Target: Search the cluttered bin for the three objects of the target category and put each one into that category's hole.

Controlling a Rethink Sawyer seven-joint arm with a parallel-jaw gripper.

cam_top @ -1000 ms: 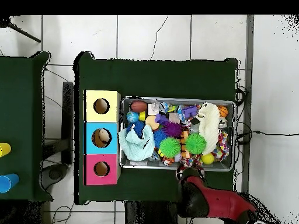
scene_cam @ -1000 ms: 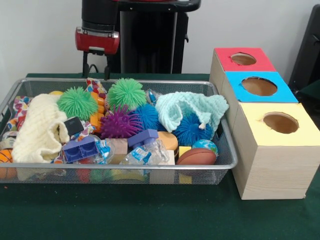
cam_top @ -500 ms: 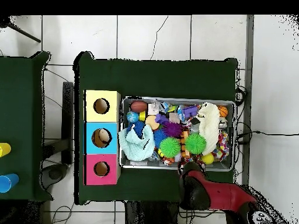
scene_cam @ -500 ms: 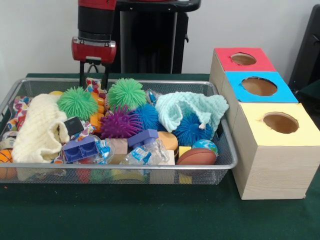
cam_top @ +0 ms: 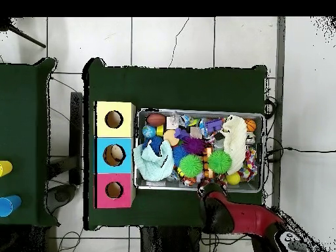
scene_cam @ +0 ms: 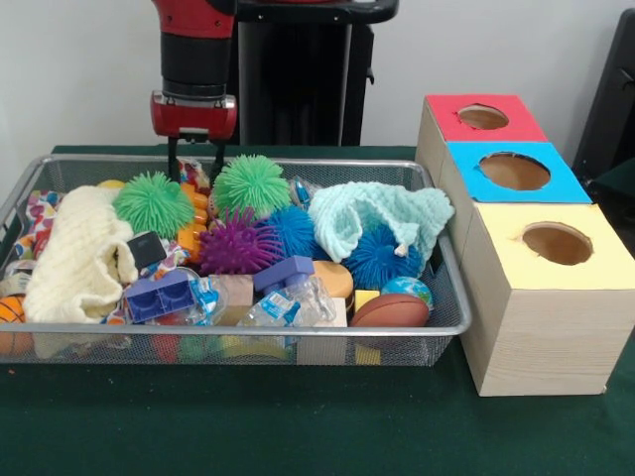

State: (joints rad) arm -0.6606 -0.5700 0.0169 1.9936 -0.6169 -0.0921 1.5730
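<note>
While I watch both views, I see the end effector [scene_cam: 194, 167] hanging at the far rim of the wire bin [scene_cam: 451, 327], its two thin dark fingers [scene_cam: 173, 159] set apart with a colourful patterned packet between them, their tips down among the toys just behind the gap between two green spiky balls. One green spiky ball [scene_cam: 153, 204] sits to the left of the fingers in the front view and the other green spiky ball [scene_cam: 251, 184] to the right; neither touches the fingers as far as I can tell. In front of them lie a purple spiky ball [scene_cam: 236, 244] and two blue spiky balls [scene_cam: 380, 260], one of them half under a mint cloth [scene_cam: 372, 213]. A cream cloth [scene_cam: 74, 260] covers the left end of the bin, and a small football [scene_cam: 390, 310] and a globe ball [scene_cam: 408, 290] rest at the front right corner. Beside the bin on the green desk [scene_cam: 298, 426] stand three boxes in a row, each with a round hole: the red box [scene_cam: 451, 117], the blue box [scene_cam: 466, 183] and the yellow box [scene_cam: 496, 238]. From overhead, the red arm [cam_top: 246, 218] reaches the bin's edge [cam_top: 197, 189].
</note>
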